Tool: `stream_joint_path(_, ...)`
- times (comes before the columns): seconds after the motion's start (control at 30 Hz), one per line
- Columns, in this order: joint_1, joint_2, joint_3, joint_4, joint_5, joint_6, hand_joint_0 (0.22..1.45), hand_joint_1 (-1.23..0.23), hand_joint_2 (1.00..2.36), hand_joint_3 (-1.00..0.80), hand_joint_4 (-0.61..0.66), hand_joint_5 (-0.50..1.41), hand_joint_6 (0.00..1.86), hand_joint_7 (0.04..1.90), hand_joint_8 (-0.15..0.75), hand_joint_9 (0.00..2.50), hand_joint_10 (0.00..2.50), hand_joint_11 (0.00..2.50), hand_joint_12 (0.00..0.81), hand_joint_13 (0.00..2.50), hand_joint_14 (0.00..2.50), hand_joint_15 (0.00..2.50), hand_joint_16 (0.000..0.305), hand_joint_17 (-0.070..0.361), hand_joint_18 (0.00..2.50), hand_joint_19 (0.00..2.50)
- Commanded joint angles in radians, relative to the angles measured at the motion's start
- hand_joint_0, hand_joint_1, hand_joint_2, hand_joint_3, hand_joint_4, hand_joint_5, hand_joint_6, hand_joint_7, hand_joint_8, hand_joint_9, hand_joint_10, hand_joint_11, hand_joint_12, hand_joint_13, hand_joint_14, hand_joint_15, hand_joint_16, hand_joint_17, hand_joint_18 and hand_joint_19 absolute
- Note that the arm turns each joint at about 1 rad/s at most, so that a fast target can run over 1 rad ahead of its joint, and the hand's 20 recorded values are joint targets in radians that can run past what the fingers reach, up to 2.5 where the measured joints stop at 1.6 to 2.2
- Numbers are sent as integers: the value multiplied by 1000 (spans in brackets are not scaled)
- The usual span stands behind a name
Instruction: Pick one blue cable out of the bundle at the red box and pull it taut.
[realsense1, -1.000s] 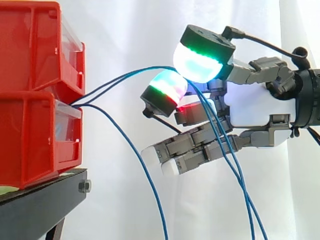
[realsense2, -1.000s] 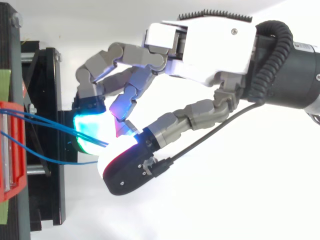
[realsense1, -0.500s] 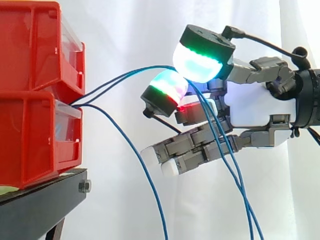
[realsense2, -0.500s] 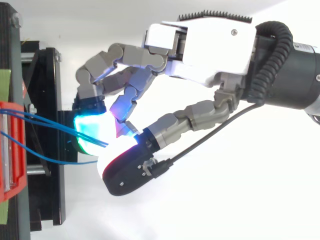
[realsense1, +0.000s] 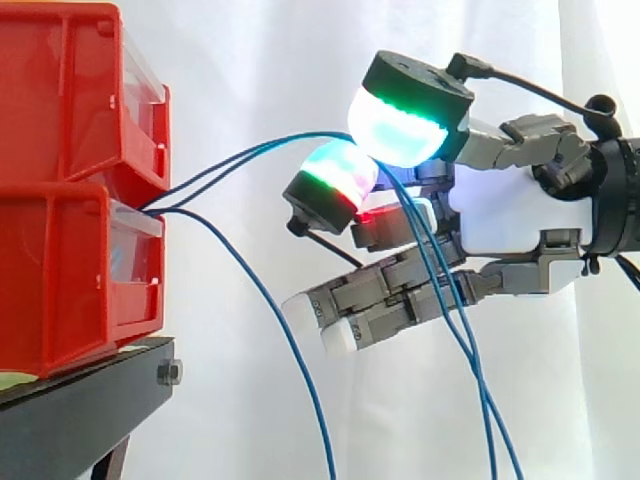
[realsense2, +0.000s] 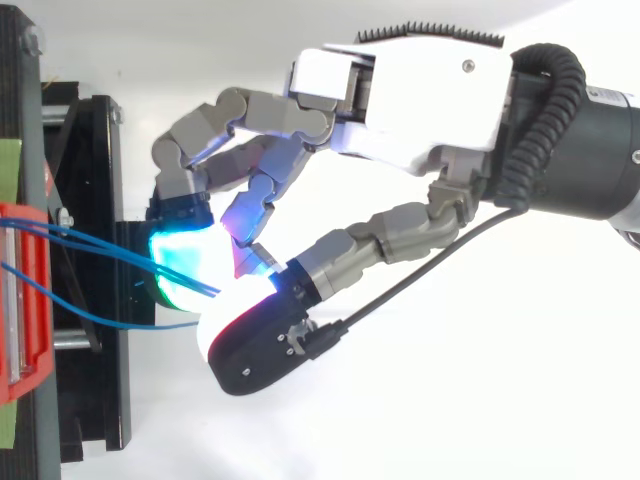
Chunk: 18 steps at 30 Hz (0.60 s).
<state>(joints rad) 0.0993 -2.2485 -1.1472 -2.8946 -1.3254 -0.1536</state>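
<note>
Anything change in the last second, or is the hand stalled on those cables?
Barely. Below the hand, the hanging lengths of the two cables drifted slightly toward the bins. The fingers stay pinched on both cables; the third cable hangs from the bin as before.

The stacked red bins (realsense1: 70, 180) and the black stand (realsense1: 80, 415) beneath them wall off the left. The gap between the bins and the hand (realsense1: 505, 215) is crossed by blue cables (realsense1: 232, 161): two rise to the fingers (realsense1: 330, 185), and one droops through the middle. Open room lies above them, before the white curtain (realsense1: 260, 60).
</note>
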Motion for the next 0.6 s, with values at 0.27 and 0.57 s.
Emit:
stream_joint_path(0.27,-1,0,1,0,0,0,703,-881,1000,-500,-70,-134,916,1231,210,1111,7,1424,332,560,12,309,48,109,474,279)
stream_joint_path(0.57,0,1,0,0,0,0,667,-1001,1000,-500,-2,-145,911,1122,209,1068,8,1426,334,557,12,305,49,109,491,249)
